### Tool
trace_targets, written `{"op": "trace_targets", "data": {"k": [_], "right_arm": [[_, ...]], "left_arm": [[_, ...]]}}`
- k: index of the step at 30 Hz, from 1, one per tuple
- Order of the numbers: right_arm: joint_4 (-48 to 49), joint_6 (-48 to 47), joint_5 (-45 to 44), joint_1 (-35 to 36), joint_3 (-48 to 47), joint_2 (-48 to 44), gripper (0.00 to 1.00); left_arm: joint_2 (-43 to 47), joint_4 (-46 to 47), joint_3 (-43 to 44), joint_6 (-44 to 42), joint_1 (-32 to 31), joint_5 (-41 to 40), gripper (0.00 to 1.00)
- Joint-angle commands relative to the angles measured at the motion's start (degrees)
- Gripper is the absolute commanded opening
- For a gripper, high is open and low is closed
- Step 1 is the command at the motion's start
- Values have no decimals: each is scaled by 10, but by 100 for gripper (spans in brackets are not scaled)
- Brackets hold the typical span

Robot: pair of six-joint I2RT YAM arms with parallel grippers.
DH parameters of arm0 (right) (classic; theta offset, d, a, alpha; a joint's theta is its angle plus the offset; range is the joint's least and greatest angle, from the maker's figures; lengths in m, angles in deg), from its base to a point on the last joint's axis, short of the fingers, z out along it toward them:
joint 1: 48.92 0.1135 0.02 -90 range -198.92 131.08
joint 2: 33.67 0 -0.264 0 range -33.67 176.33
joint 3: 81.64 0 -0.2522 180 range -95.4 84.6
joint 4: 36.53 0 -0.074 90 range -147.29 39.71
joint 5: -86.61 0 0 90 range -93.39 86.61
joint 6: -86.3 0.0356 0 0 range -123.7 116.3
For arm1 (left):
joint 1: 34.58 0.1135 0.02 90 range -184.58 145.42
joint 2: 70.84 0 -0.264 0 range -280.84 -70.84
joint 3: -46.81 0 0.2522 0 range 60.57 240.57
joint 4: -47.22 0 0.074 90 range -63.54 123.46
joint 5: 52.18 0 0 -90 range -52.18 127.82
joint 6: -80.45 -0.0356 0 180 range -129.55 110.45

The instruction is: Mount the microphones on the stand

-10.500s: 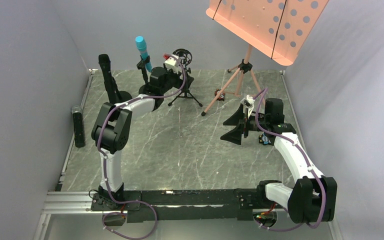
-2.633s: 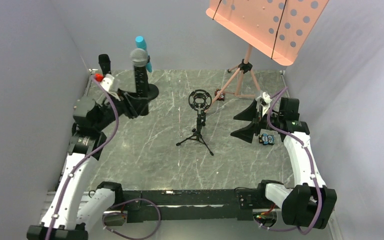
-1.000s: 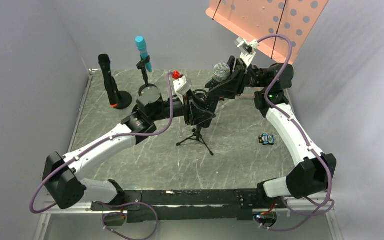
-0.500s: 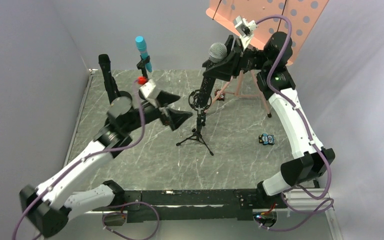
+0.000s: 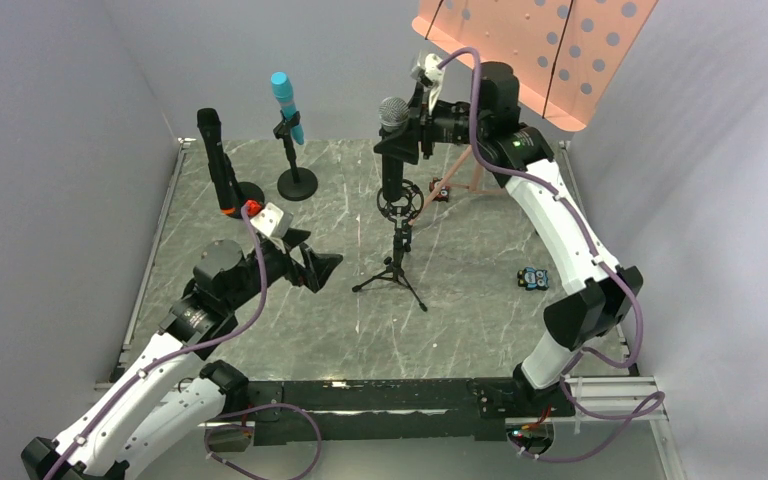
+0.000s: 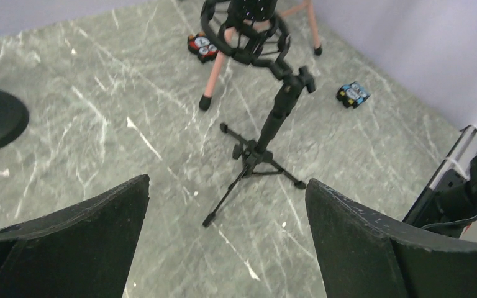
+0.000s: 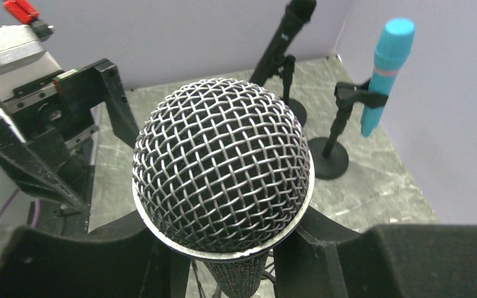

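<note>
Clock positions read on the worktop (image 5: 460,320) from the top view.

- **10 o'clock:** black mic with orange end (image 5: 217,160), upright on a round-base stand (image 5: 245,193).
- **11 o'clock:** cyan mic (image 5: 285,103), slightly tilted, clipped in a clip stand (image 5: 297,183).
- **Left gripper** (image 5: 315,268): at 9 o'clock of the tripod stand (image 5: 396,255), jaws spread fully wide, and we see nothing in them.
- **Silver-mesh mic** (image 5: 393,113): upright over the tripod stand, lower end at the shock-mount ring (image 5: 400,200). We cannot tell whether it is seated.
- **Right gripper** (image 5: 407,140): clamped tight on the silver-mesh mic's body just under the head.
- **1 o'clock:** pink music stand (image 5: 520,50).
- **4 o'clock:** small blue toy car (image 5: 531,278).
</note>
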Motion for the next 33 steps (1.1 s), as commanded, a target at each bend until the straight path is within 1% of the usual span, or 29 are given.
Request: {"op": "trace_targets", "data": {"k": [1,6,16,22,29,33], "right_arm": [[-11,-48,-44,-2,-16,-7,0],[-7,-58,-65,-3,3,-12,0],[21,-34,-37,-2,54,-30,0],[41,-51,-41,-3,109,-54,0],[86,-71,26,-12,185,-75,1],[102,-76,42,-16,221,-87,1]], "left_arm": [[16,-6,-3,6,3,-31,99],[0,-17,12,-5,3,-34,99],[-2,-15,7,-1,3,-33,99],[-5,-9,5,4,3,-27,99],[-13,-3,8,9,3,-17,99],[-17,5,5,15,3,-12,99]]}}
